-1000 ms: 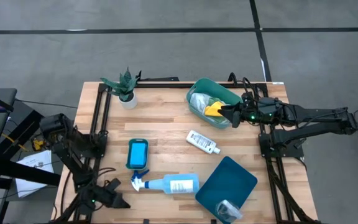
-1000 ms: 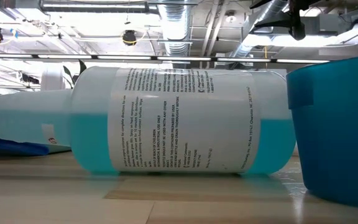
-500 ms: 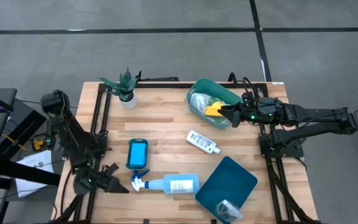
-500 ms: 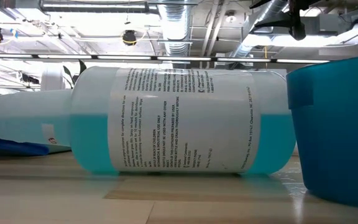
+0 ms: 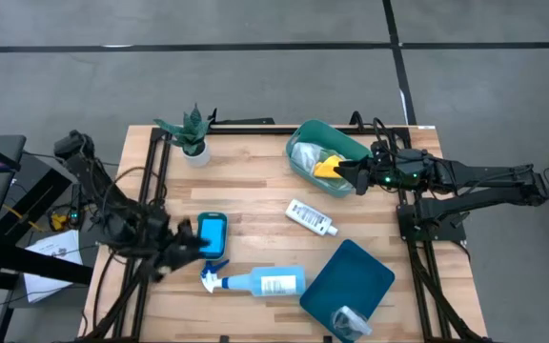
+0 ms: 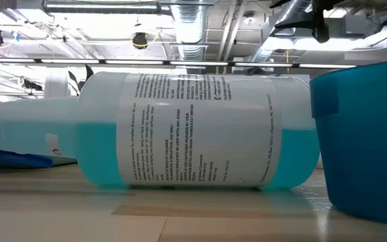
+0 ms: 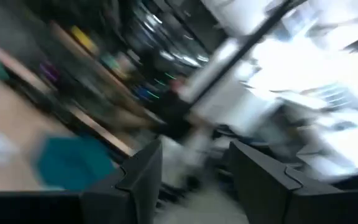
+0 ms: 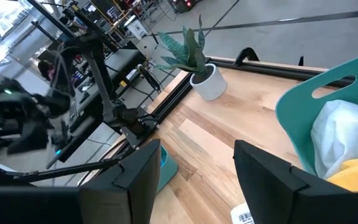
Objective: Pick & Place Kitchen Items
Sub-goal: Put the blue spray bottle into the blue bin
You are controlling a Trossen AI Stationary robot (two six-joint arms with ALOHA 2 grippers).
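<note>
A blue sponge (image 5: 211,234) lies in a small teal tub on the wooden table (image 5: 255,181), left of centre. My left gripper (image 5: 185,246) is open and empty just left of it; its fingers show apart in the blurred left wrist view (image 7: 191,186). My right gripper (image 5: 346,173) is open and empty raised near the larger teal tub (image 5: 305,138), which holds a white cloth (image 8: 344,127) and a yellow cloth (image 5: 325,168). A small white bottle (image 5: 311,217) and a pale-blue spray bottle (image 5: 255,283) lie on their sides; the spray bottle also fills the low view (image 6: 193,128).
A potted green plant (image 5: 189,133) stands at the far left. A dark teal container (image 5: 348,281) sits at the near right, with a crinkled silver cup (image 5: 349,322) at its near corner. Black frame rails run along the table's left and right edges.
My left gripper has swung from the table's near left corner toward the far edge and a little right, ending beside the blue sponge. Its arm has unfolded over the left edge. No object has moved.
</note>
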